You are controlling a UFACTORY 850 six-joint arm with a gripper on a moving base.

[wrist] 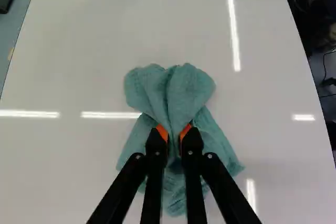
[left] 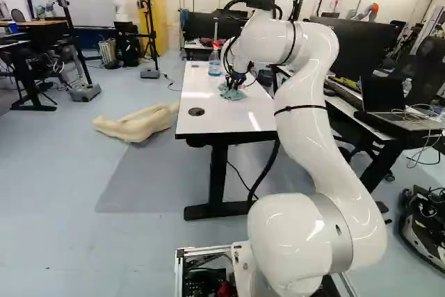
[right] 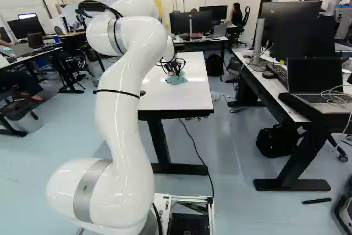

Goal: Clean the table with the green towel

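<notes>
Where the fingers (wrist: pixel 156 144) pinch, the green towel (wrist: pixel 192 86) bunches between them.

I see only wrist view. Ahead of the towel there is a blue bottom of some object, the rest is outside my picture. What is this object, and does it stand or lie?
Observer: It is a clear spray bottle with blue liquid, standing upright on the white table.

Operator: Thank you. On the side nearer to the base, is there something in the tabletop that I don't see?

Observer: Yes, a round dark cable grommet, between the towel and the near edge, off to the left in the left base view.

Operator: And on the floor, close to that left side?

Observer: A pale beige form, like a mannequin, lies there.
</notes>
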